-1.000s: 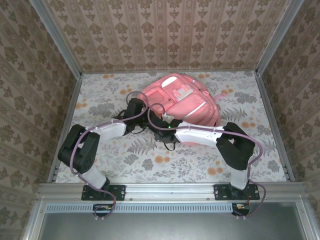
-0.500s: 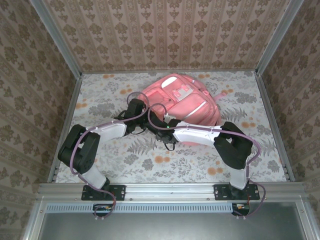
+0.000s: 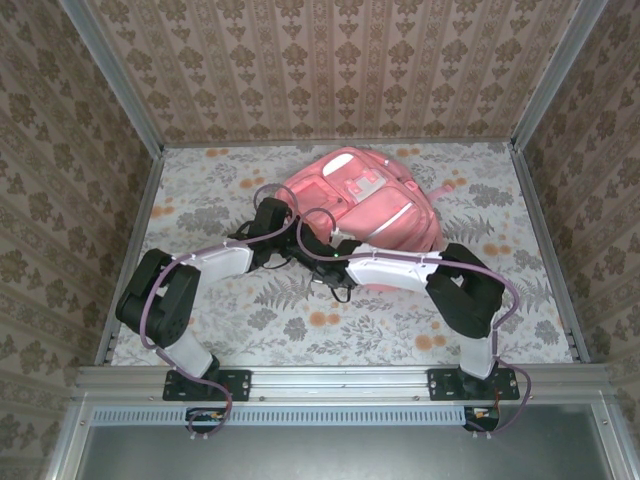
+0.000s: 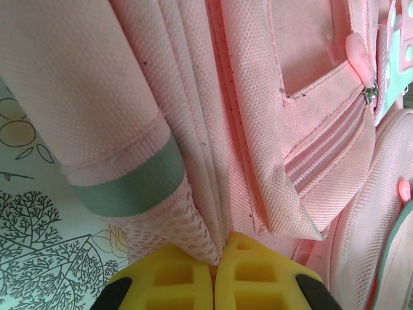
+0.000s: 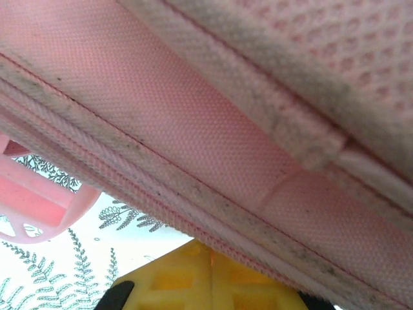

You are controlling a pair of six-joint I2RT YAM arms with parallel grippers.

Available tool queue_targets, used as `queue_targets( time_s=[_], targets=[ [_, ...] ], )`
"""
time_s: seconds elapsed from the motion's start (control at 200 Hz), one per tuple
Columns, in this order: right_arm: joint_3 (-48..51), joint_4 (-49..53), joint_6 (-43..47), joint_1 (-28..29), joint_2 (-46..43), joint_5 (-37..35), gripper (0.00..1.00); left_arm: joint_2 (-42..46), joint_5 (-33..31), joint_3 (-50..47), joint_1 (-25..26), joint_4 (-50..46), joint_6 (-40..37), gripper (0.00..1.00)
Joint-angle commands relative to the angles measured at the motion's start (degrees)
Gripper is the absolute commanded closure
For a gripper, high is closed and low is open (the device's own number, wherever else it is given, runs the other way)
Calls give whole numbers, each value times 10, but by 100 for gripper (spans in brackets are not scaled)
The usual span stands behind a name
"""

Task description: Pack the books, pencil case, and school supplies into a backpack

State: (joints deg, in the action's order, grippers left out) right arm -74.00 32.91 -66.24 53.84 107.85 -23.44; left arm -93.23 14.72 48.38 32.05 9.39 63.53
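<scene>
Top view: near-left edge of backpack (image 3: 370, 205) is covered by both wrists. Fingertips of left gripper (image 3: 287, 232) and right gripper (image 3: 322, 243) are overlapped and too small to resolve. Left wrist: yellow pads (image 4: 168, 284) cut by bottom edge; mesh pocket (image 4: 174, 219) runs between them, its end hidden. Right wrist: pads (image 5: 168, 278) cut likewise, tips covered by webbing (image 5: 193, 174); pink buckle (image 5: 32, 200) cropped at left. Backpack interior hidden.
</scene>
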Motion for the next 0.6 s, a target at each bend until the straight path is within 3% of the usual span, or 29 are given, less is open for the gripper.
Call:
queue_targets(
  time_s=[0.0, 0.455, 0.545, 0.595],
  targets=[
    [24, 29, 5, -8, -29, -40, 100, 33, 17, -5, -11, 1, 3, 100],
    [133, 31, 14, -9, -165, -35, 100, 38, 23, -27, -55, 8, -1, 100],
    [156, -18, 53, -8, -184, -5, 100, 37, 26, -25, -55, 12, 1, 100],
    [156, -45, 66, -5, -183, 8, 88, 38, 27, -24, -56, 12, 3, 100]
  ],
)
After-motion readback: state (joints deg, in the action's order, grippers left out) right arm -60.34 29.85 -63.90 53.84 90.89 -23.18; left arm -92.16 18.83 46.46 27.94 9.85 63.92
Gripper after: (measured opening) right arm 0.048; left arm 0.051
